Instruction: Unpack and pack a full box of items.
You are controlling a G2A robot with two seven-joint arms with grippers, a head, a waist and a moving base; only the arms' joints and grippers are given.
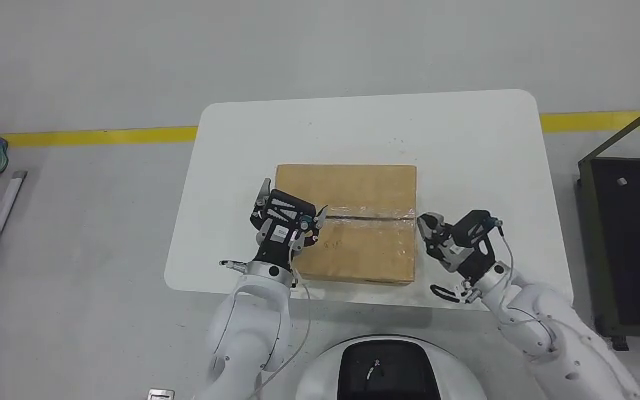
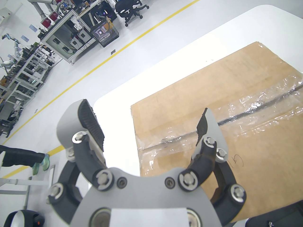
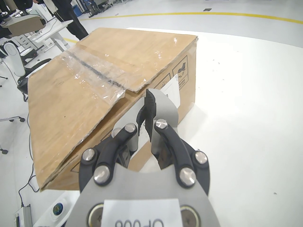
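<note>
Two grippers flank one cardboard box (image 1: 345, 200). The left gripper (image 2: 145, 114) has its fingers (image 2: 91, 119) spread wide and empty: one is over the bare bench (image 1: 480, 140), the other above the box top by the end of the seam. The right gripper (image 3: 148, 100) has its fingers pressed together with nothing visibly between them. Its tip is just beside the box's end face, under the lifted corner of a flap (image 3: 146, 55).

Likely hazards:
- Clear tape (image 2: 260, 105) bridges much of the seam, so a pull on either flap may drag the whole box or tear the cardboard rather than open it.
- The box sits at the centre of the top view with its lower edge near the bench's lower rim. A tug toward that rim could slide it off.
- Closed fingers cannot take hold of the flap and may skid off its ragged edge.
- The open left fingers straddle the box's edge and could snag it.

Count:
- One box, closed, contents hidden.
- Two top flaps.
- One strip of tape, torn at one end.
- One white label (image 3: 174, 88) on the end face.
- One bench.
- Two grippers.
</note>
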